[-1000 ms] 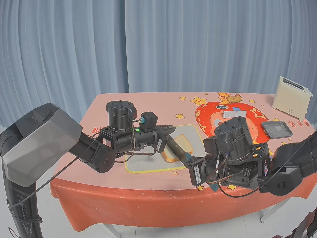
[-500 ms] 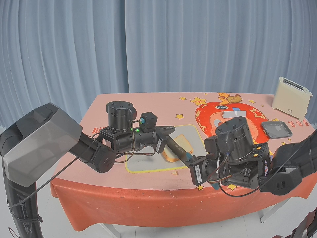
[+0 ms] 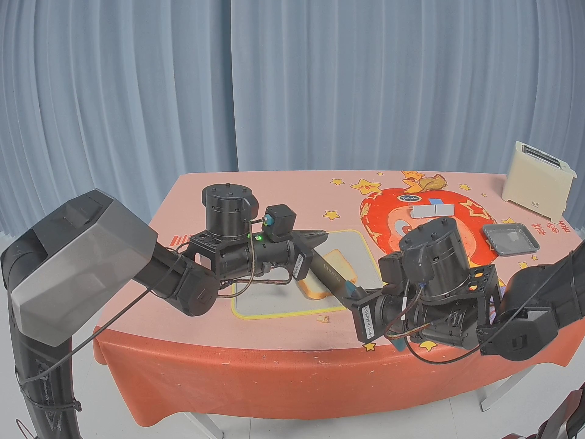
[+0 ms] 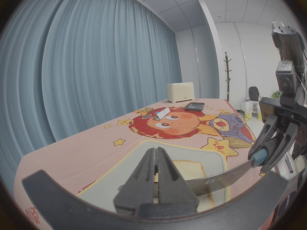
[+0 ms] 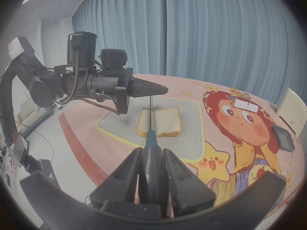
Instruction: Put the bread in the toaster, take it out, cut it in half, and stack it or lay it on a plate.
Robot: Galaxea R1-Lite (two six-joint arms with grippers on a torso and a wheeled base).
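A slice of bread (image 3: 334, 262) lies on the pale cutting mat (image 3: 268, 300). My right gripper (image 3: 356, 297) is shut on the teal handle of a knife (image 5: 151, 138), whose blade (image 4: 220, 181) stands on edge across the bread (image 5: 163, 121), nearer one side than the middle. My left gripper (image 3: 318, 236) is shut with nothing in it and hovers just above the mat at the bread's far side, its tip (image 5: 163, 89) over the blade's end. In the left wrist view its shut fingers (image 4: 150, 163) hide part of the bread (image 4: 190, 170).
A cream toaster (image 3: 539, 181) stands at the table's far right corner, a small grey tray (image 3: 510, 239) in front of it. A white card (image 3: 431, 210) lies on the cartoon print. A crumb (image 3: 323, 319) sits near the front table edge.
Both arms have shifted slightly to the right. The knife stays across the bread and both grippers stay shut.
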